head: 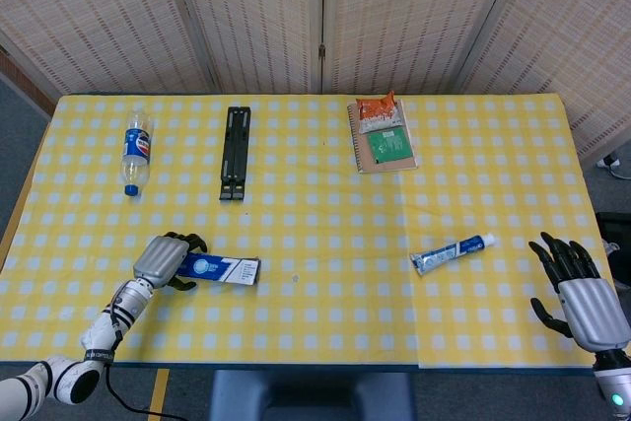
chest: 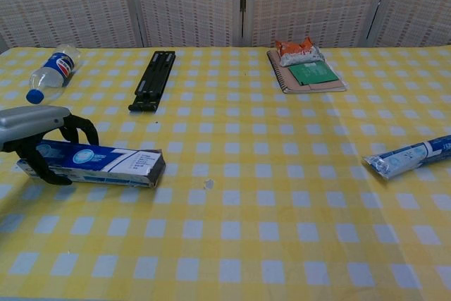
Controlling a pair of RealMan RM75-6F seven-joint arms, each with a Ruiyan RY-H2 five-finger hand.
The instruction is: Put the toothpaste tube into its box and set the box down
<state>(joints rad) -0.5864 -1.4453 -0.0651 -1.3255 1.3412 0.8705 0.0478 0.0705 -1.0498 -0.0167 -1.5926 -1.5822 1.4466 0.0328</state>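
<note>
The blue and white toothpaste box (head: pixel 225 269) (chest: pixel 106 163) lies flat on the yellow checked table (head: pixel 325 214) at the front left. My left hand (head: pixel 166 260) (chest: pixel 35 135) has its fingers curled around the box's left end and grips it. The toothpaste tube (head: pixel 451 252) (chest: pixel 412 156) lies on the table at the front right, cap toward the right. My right hand (head: pixel 580 293) is near the right table edge, fingers spread, holding nothing, well to the right of the tube. The chest view does not show it.
A water bottle (head: pixel 135 149) (chest: pixel 49 70) lies at the back left. A black folding stand (head: pixel 236 152) (chest: pixel 153 78) lies beside it. A notebook (head: pixel 385 145) (chest: pixel 312 75) with an orange snack packet (head: pixel 378 111) on it sits at the back centre.
</note>
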